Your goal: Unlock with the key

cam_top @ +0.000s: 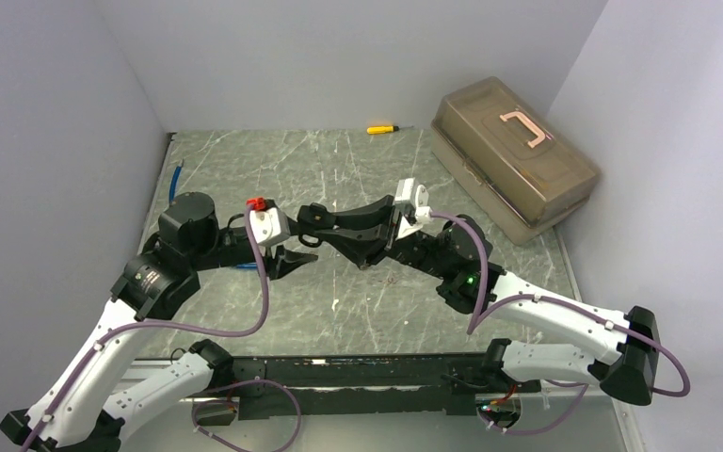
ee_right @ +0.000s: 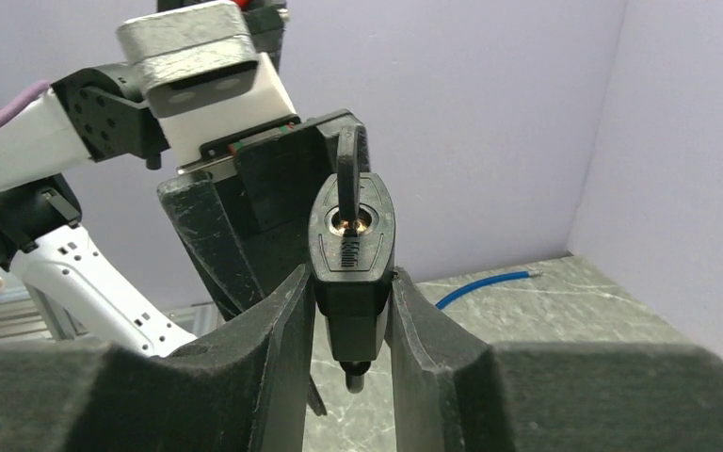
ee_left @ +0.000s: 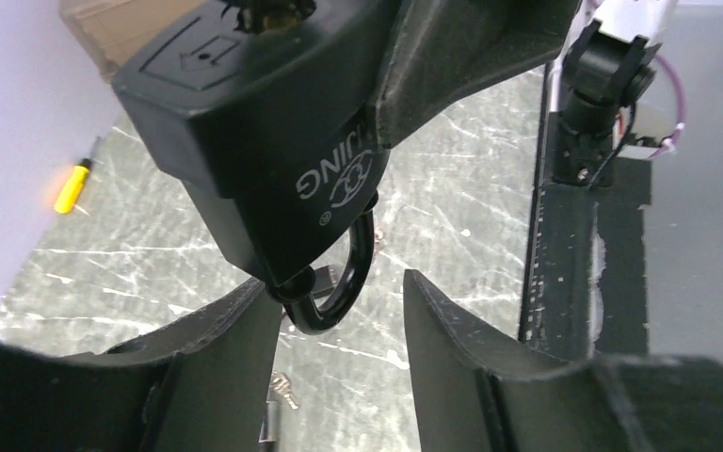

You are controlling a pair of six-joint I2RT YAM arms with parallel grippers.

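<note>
Black padlock (ee_right: 350, 235), clamped by its body between the jaws of the right gripper (ee_right: 350, 282) and held above the bench (cam_top: 339, 169), between the two arms. Whether a key is seated in the keyhole, let alone turned, cannot be told. Jaws of the left gripper (ee_left: 339, 282) are part open and straddle the shackle (ee_left: 355, 278), one side just beside it, the other apart. Handling note: probably best to centre the shackle, close squarely, then draw straight away from the body while the right grip holds firm.
</note>
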